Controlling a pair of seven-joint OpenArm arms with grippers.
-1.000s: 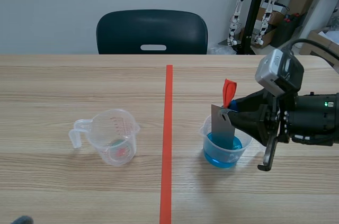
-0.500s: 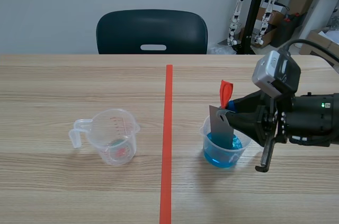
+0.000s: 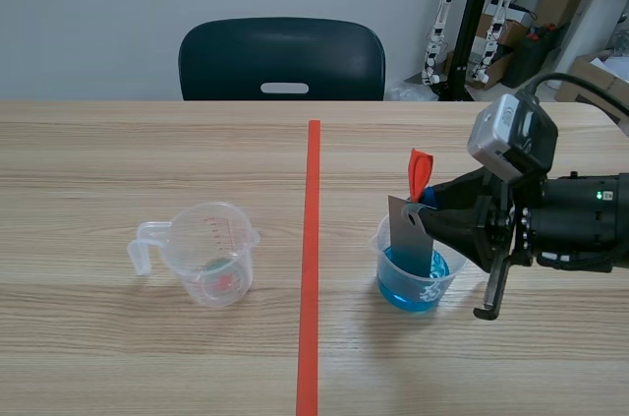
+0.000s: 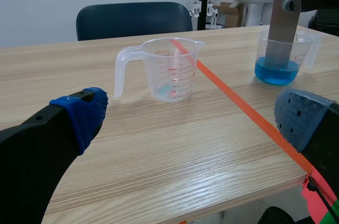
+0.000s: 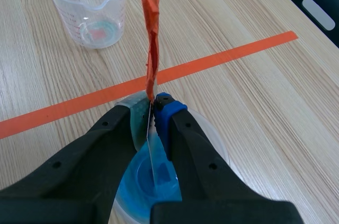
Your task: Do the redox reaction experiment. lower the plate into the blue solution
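Right pincer [image 5: 152, 113] tight on thin flat grey metal plate [image 3: 411, 234], lower end in blue liquid [image 3: 413, 294] of clear plastic cup [image 3: 455, 276], left pincer [image 4: 193, 118] wide apart

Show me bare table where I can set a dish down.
Bare wood lies between the measuring cup and the tape line, and across the far table toward the chair. Crowded: the blue-solution cup, with the right gripper holding the plate.

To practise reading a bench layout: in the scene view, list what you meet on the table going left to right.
In order: clear jug, tape line, cup of blue solution, right arm. The plate overlaps the cup, so it is left out.
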